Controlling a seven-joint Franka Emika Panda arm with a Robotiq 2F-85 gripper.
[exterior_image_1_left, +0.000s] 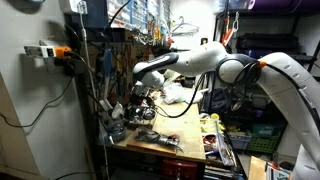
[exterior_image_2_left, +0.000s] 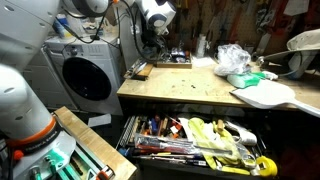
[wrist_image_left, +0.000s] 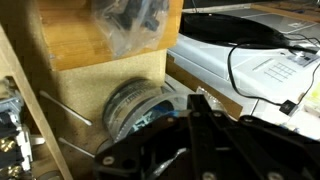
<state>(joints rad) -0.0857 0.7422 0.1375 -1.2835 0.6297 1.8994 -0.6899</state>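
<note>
My gripper (wrist_image_left: 195, 100) fills the bottom of the wrist view as a dark mass, its two fingers pressed together into one bar. It hangs just over a round clear plastic tub (wrist_image_left: 135, 112) that lies on the wooden workbench (wrist_image_left: 90, 55). A clear plastic bag with dark parts (wrist_image_left: 130, 20) lies further along the wood. In both exterior views the gripper (exterior_image_1_left: 141, 100) (exterior_image_2_left: 152, 45) is low over the left end of the bench. I see nothing between the fingers.
A white machine (wrist_image_left: 262, 68) with a black cable (wrist_image_left: 232, 70) stands beside the bench. An open drawer full of tools (exterior_image_2_left: 190, 140) juts out at the front. A washing machine (exterior_image_2_left: 85, 80), a crumpled bag (exterior_image_2_left: 235, 62) and a white board (exterior_image_2_left: 270, 95) are nearby.
</note>
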